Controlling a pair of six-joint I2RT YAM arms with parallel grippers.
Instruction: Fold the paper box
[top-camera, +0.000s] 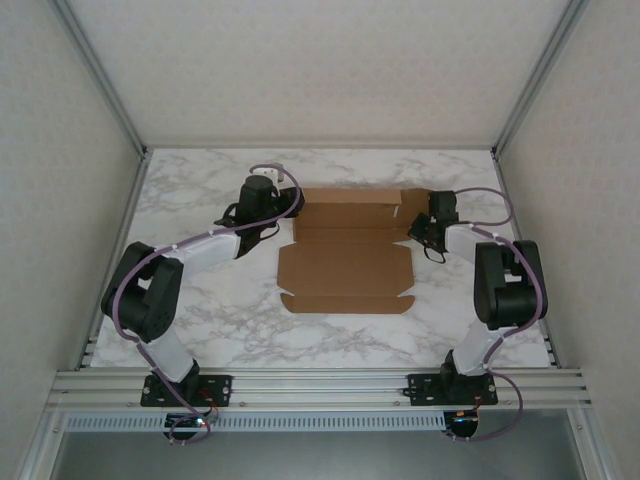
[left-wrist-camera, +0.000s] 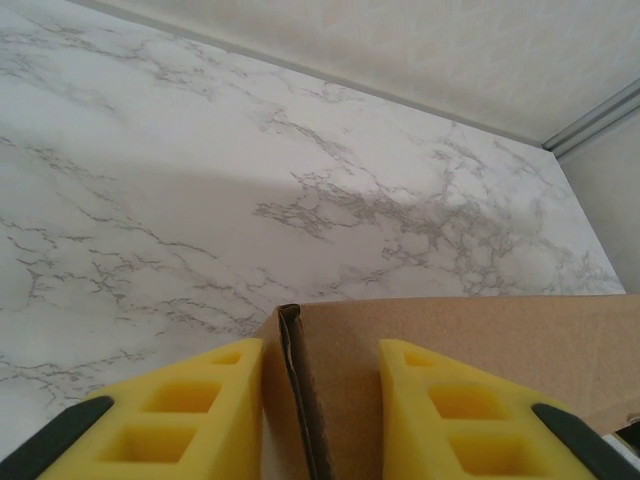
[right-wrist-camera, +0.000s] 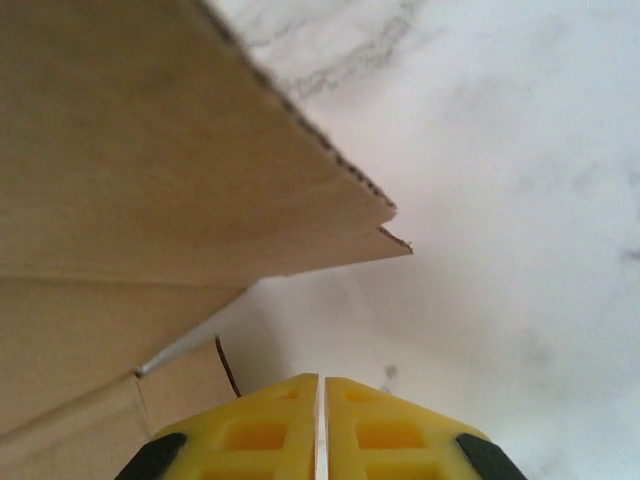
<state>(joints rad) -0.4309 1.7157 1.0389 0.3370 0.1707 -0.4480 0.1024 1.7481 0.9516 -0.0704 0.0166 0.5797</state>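
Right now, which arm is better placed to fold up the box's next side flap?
Left. The left hand is open astride an upright edge of the paper box, ready to close on it. The right hand is shut and empty, with the cardboard beside it.

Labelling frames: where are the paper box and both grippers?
paper box (top-camera: 345, 268): top view, centre panel.
left gripper (left-wrist-camera: 321, 352): left wrist view, between fingertips.
right gripper (right-wrist-camera: 321, 384): right wrist view, fingertip seam.
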